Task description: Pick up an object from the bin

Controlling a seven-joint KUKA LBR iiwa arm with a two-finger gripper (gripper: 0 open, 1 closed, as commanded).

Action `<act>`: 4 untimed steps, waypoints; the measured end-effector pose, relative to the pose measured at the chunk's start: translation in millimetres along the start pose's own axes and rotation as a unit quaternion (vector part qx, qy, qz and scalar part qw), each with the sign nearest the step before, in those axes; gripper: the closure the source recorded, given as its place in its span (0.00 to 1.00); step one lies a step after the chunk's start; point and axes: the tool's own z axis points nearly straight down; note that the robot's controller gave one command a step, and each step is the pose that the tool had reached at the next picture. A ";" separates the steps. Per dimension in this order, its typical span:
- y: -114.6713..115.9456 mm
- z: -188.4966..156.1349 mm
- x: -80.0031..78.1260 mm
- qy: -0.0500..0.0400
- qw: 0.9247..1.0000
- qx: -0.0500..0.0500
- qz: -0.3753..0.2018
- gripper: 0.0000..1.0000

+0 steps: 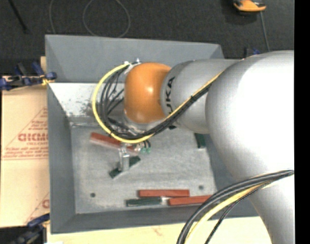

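- The gripper (125, 158) hangs below the arm's orange wrist cover (144, 91), low over the left-centre of the grey bin (59, 156).
- How far the gripper is open I cannot tell. Its metal tip reads as one pale sliver under cables and the wrist, and nothing can be seen held in it.
- The thing nearest to it is a short dark green strip (125, 168) lying flat on the bin floor, directly under and just in front of the gripper tip. Whether the tip touches it is not clear.
- The strip's long axis runs on a diagonal, from lower left up to upper right in the camera view. By my judgement a grasp would have to close across that line rather than along it.
- A red-brown stick (105, 139) lies just beside the gripper, up and to its left, tilted the opposite way. It is close enough that it could be nudged during a descent.
- Well apart, along the near edge of the floor, lie a red bar (163, 192), a second red bar (188, 201) and a dark green bar (143, 202), all roughly parallel to the bin's near wall.
- Another small dark green piece (200, 140) sits to the right, near the arm.
- The pick appears not yet done, since the green strip rests on the floor.
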 end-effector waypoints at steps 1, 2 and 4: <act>6.3 -34.8 -1.4 -0.003 0.998 -0.001 0.063 0.00; -4.4 -39.3 -4.0 -0.003 0.983 -0.001 0.183 0.00; 12.4 -2.8 -8.3 -0.001 0.972 0.000 0.234 0.00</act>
